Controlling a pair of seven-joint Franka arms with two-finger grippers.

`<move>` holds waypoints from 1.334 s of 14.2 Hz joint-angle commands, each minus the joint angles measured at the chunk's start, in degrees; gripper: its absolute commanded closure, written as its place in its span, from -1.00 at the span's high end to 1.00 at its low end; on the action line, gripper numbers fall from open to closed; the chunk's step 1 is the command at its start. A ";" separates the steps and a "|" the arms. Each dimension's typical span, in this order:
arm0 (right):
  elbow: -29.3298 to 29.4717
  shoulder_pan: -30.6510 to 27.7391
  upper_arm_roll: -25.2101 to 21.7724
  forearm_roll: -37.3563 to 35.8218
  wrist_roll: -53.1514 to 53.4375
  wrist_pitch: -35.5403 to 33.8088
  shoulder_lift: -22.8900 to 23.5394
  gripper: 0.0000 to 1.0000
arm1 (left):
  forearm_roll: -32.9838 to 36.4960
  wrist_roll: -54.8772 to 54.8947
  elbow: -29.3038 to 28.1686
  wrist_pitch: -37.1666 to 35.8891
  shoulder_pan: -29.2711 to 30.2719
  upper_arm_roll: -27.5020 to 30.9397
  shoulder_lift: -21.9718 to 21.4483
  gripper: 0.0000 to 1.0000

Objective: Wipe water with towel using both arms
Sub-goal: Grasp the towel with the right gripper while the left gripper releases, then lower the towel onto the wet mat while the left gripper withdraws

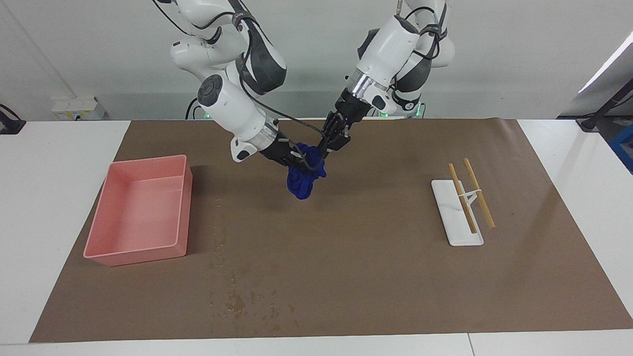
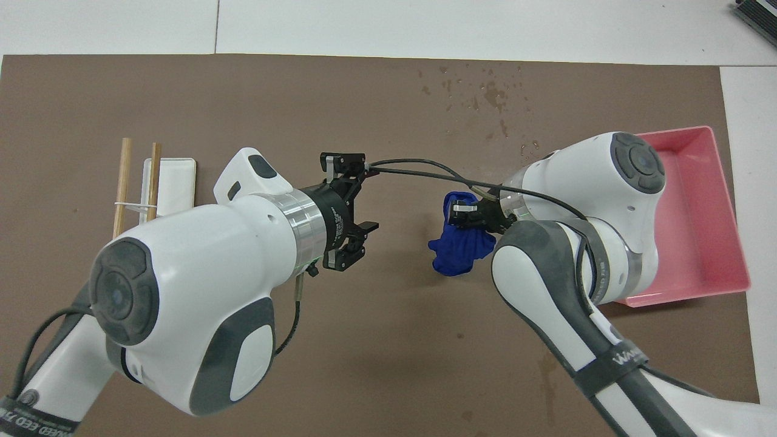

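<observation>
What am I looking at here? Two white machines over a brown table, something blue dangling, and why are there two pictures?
These are two robot arms, each ending in a two-fingered claw. One picture faces them across the table; the other looks down from above their own end. The right gripper is shut on a bunched blue towel, held above the brown mat. The left gripper is open and apart from the towel. On the mat lie a pink tray, a white stand carrying two wooden sticks, and spilled water waiting to be wiped.
</observation>
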 commanded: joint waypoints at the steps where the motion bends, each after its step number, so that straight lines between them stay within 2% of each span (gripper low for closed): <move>1: -0.33 -3.77 0.47 -11.51 -16.71 -1.33 -0.74 -1.00 | 2.02 12.92 5.69 -10.44 5.59 0.03 1.61 1.00; 4: -0.33 -5.01 0.47 -24.62 -30.38 -0.98 -0.74 -1.00 | 4.37 36.30 10.52 -20.99 11.23 0.12 2.84 1.00; 6: -0.68 -4.93 0.55 -31.59 -34.01 -0.36 -0.91 -1.00 | 10.16 43.80 13.60 -26.62 11.42 0.12 4.15 1.00; 8: -1.82 -5.01 0.64 -31.70 -33.84 0.16 -1.09 -1.00 | 17.45 55.97 13.88 -29.54 10.98 0.03 4.08 1.00; 9: -2.96 -5.01 0.64 -31.70 -33.58 1.04 -0.92 -1.00 | 18.27 63.97 14.05 -31.29 11.15 0.03 3.81 1.00; 12: -8.23 -5.19 0.47 -32.57 -34.10 9.37 0.48 -1.00 | 18.45 80.96 17.11 -38.92 12.73 2.13 3.55 1.00; 15: -9.29 -8.78 0.55 -39.86 -38.48 14.56 3.39 -1.00 | 18.45 85.13 18.98 -45.44 14.14 5.99 3.11 1.00; 19: -14.29 -10.37 0.82 -39.70 -34.83 15.02 2.96 -1.00 | 18.45 93.12 22.39 -50.01 14.23 10.92 2.93 1.00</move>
